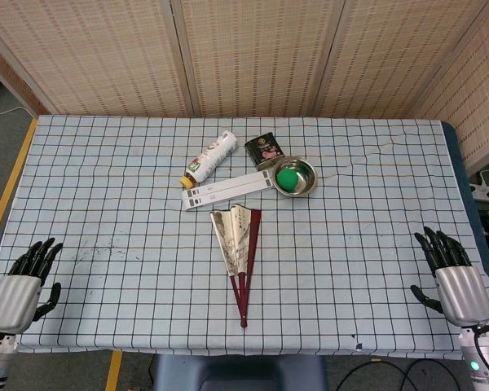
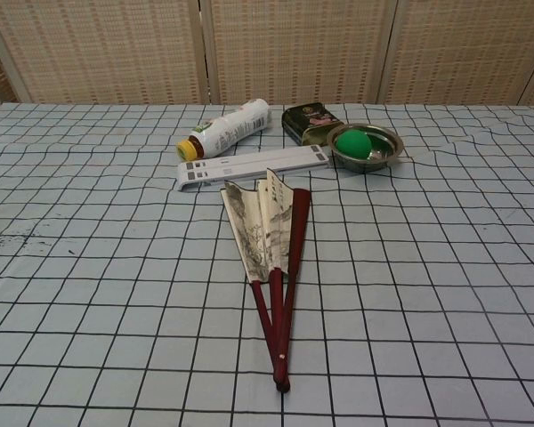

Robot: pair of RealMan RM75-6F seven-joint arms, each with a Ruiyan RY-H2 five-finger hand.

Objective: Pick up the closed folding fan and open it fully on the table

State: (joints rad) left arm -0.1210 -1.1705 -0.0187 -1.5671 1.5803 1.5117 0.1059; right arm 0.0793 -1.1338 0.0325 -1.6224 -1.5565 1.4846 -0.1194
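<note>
The folding fan (image 1: 238,245) lies flat in the middle of the table, only slightly spread, with dark red ribs and a painted paper leaf; its pivot end points toward the near edge. In the chest view the fan (image 2: 269,246) shows the same narrow wedge. My left hand (image 1: 26,278) is held up over the near left edge, palm down, fingers apart, holding nothing. My right hand (image 1: 453,274) is held up over the near right edge, fingers apart and empty. Both hands are far from the fan and outside the chest view.
Beyond the fan lie a white strip (image 1: 228,188), a white bottle with a yellow cap (image 1: 209,157), a dark tin (image 1: 265,150) and a metal bowl (image 1: 302,186) with a green ball (image 1: 288,178). A checked cloth (image 1: 106,212) covers the table.
</note>
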